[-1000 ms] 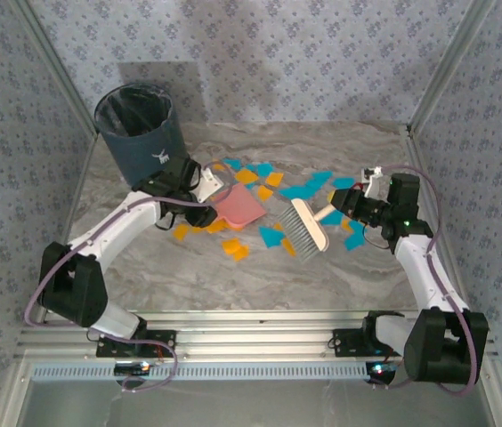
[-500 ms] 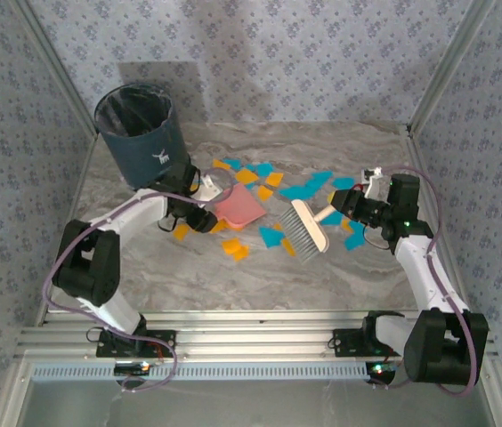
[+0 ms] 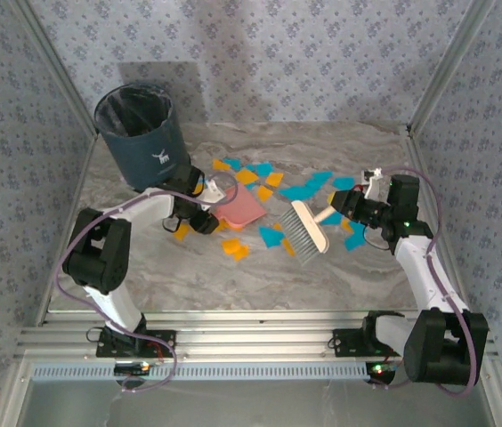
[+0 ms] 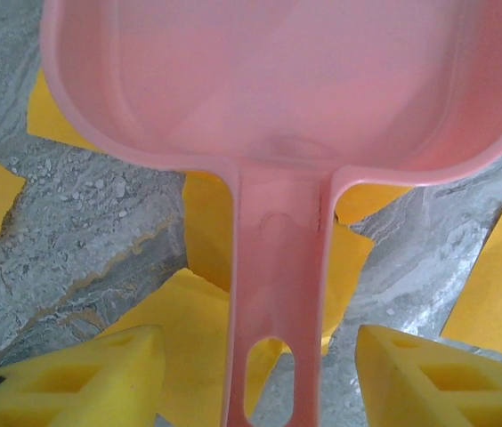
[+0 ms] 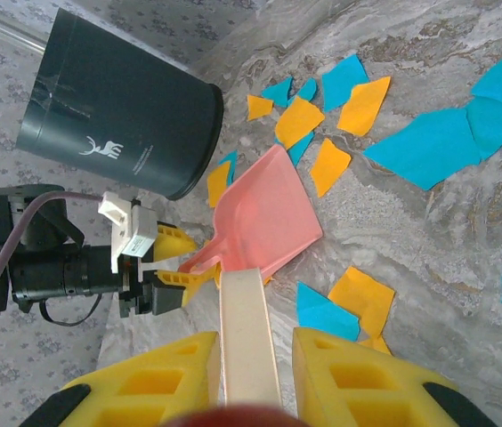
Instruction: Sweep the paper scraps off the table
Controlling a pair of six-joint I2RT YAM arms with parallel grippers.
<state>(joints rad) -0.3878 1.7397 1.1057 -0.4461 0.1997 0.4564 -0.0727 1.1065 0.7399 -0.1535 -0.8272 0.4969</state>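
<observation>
On our table [image 3: 233, 285] the pink dustpan [image 4: 260, 80] lies over orange paper scraps [image 4: 206, 231]. Our left gripper [image 4: 260, 360] stands apart astride its handle, gaps on both sides. Our right gripper [image 5: 249, 356] clamps the brush [image 3: 304, 229], with scraps scattered below its bristles.

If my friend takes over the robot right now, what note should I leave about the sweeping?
Left gripper: jaws open on either side of the pink dustpan handle, not gripping it.
Right gripper: shut on the brush handle, brush head in the air above the scraps.
Things: the dustpan lies on the table, empty, near the dark bin. Orange and blue paper scraps are scattered around it, some under its handle.
Done: nothing swept in yet.
To do: grip the dustpan, sweep the scraps in, probably tip them into the bin.
</observation>
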